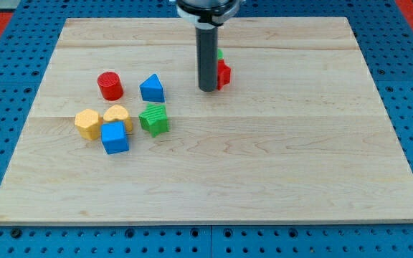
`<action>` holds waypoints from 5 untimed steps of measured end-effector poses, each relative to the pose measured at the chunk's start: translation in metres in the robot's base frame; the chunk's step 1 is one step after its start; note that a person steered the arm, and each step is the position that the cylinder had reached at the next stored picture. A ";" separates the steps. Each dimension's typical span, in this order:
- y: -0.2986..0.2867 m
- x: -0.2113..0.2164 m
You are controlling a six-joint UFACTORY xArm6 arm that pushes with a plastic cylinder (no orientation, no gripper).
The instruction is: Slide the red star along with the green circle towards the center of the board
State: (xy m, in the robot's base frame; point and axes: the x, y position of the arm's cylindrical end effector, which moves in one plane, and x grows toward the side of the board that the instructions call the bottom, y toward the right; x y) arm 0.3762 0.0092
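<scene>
My tip (207, 89) rests on the board a little above its middle. The rod hides most of the red star (224, 74), which shows as a red edge touching the tip's right side. A sliver of the green circle (220, 54) shows just above the red star, also behind the rod. Both blocks sit right of the tip, in the upper middle of the wooden board (264, 165).
A cluster lies at the view's left: a red cylinder (110, 85), a blue triangle (152, 88), a green star-like block (154, 119), a yellow heart (118, 115), a yellow hexagon (87, 123) and a blue cube (115, 137).
</scene>
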 end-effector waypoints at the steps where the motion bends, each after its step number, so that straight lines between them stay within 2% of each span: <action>1: 0.021 0.000; 5: -0.019 -0.016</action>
